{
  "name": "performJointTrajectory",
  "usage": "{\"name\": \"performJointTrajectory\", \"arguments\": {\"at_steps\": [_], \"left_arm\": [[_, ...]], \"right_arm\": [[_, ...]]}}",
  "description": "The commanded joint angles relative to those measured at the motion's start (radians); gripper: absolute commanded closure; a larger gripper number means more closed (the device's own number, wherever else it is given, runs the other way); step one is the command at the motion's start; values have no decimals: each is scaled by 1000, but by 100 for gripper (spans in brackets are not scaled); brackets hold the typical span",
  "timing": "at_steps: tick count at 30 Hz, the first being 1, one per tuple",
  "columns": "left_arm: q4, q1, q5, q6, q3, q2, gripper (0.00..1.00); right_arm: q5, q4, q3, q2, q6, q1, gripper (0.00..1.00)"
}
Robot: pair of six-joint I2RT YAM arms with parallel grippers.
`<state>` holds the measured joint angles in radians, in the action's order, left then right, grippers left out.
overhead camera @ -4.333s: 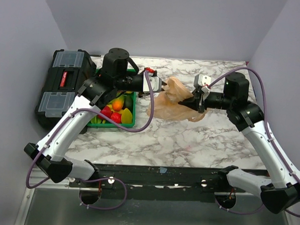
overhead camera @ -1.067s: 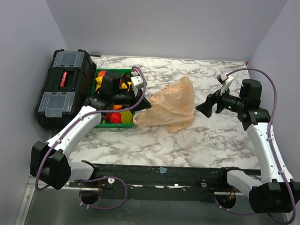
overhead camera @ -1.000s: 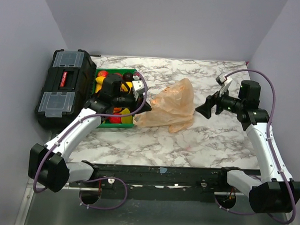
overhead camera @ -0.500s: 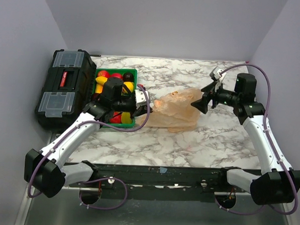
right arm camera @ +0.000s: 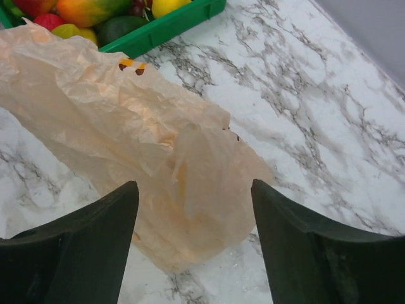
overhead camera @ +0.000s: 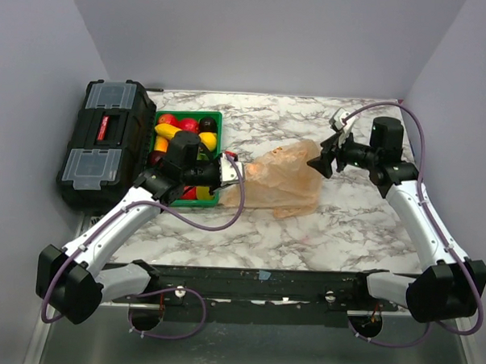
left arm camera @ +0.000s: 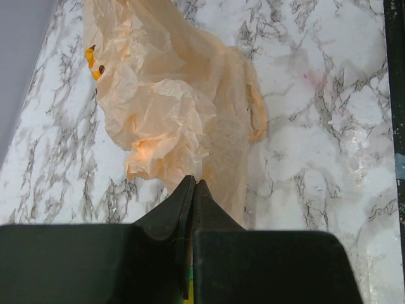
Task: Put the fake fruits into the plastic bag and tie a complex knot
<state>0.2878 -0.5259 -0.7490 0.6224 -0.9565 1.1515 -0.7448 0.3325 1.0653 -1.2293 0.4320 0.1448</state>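
Note:
The plastic bag [overhead camera: 282, 182] is held up crumpled over the marble table by my left gripper, pale peach with small orange marks [left arm camera: 166, 107] [right arm camera: 126, 126]. My left gripper [overhead camera: 237, 172] [left arm camera: 193, 183] is shut on the bag's near left edge, next to the tray. Over the bag's right end my right gripper [overhead camera: 315, 163] [right arm camera: 193, 184] stands open, with the plastic below the gap and no finger touching it. The fake fruits [overhead camera: 181, 132] [right arm camera: 88, 11], red, yellow, orange and dark, sit in the green tray [overhead camera: 219, 124] [right arm camera: 180, 24]. No knot is in view.
A black toolbox [overhead camera: 106, 140] stands at the far left, beside the tray. Grey walls close in the table on three sides. Bare marble [overhead camera: 305, 229] shows in front of the bag and to its right.
The bag, held up a second ago, has come lower but is still held up by my left gripper. My left gripper sank with it beside the tray. My right gripper moved down and right over the bag's right end.

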Motion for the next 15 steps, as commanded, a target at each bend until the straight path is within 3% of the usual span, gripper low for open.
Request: {"name": "performJointTrajectory", "arguments": {"at_steps": [1, 2, 8, 12, 15], "left_arm": [[22, -6, 17, 91, 11, -30, 100], [23, -7, 17, 95, 9, -30, 100], [32, -13, 10, 122, -3, -16, 100], [24, -19, 16, 150, -5, -7, 100], [12, -22, 38, 161, -5, -3, 100]], "right_arm": [[30, 22, 32, 25, 13, 4, 5], [17, 32, 38, 32, 28, 3, 0], [7, -32, 94, -43, 16, 4, 0], [-93, -27, 130, -122, 10, 11, 0], [-117, 56, 121, -142, 88, 30, 6]]}}
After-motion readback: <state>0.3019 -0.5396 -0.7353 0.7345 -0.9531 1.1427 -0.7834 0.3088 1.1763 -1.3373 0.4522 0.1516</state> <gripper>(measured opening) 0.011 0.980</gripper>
